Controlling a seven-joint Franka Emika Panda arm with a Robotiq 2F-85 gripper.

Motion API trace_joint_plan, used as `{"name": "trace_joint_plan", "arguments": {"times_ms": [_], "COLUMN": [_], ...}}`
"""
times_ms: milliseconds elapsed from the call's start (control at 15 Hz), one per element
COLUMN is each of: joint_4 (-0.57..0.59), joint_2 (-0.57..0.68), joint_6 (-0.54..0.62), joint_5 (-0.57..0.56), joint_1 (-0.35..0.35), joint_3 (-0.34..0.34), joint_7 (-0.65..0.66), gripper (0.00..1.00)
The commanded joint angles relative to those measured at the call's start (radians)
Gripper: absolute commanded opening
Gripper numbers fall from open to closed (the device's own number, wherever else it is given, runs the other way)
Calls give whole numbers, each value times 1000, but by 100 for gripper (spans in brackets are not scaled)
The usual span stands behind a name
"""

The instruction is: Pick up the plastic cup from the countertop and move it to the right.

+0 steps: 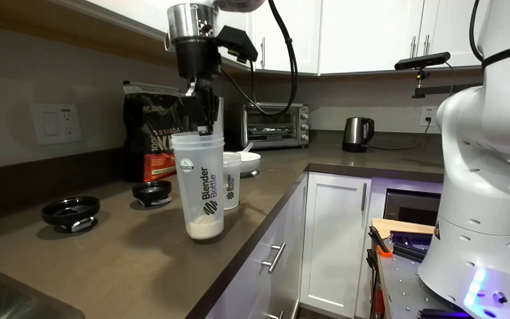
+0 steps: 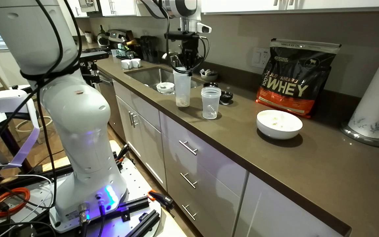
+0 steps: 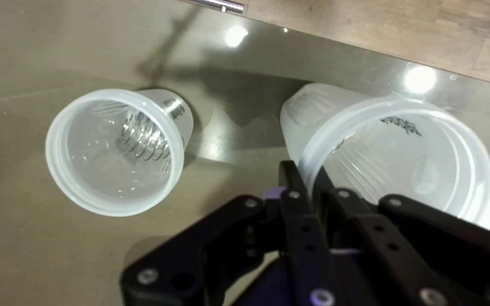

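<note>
Since the claw (image 3: 306,170), nearly closed, nips the tall cup (image 1: 202,190) at its rim (image 1: 197,141), best carry slowly, clear of the short cup (image 2: 210,104).

Smooth plastic cup (image 1: 200,190); glossy countertop (image 2: 314,164); metal kettle (image 1: 354,132).

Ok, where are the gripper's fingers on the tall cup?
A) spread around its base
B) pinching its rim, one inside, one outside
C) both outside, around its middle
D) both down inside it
B: in the wrist view the rim of the tall cup runs between the fingers of the gripper, one outside the wall, one inside.
</note>
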Motion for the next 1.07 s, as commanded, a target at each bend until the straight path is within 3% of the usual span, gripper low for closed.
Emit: {"name": "trace_joint_plan", "arguments": {"times_ms": [0,533,1000], "joint_4": [51,172,213], "joint_2": [-25,-66,-110], "joint_6": [-76,-187,-166], "joint_5": [-57,-105,-134], "joint_1": [6,-2,-13], "joint_3": [7,6,-7], "joint_7": [38,39,55], "gripper": [2,2,2]}}
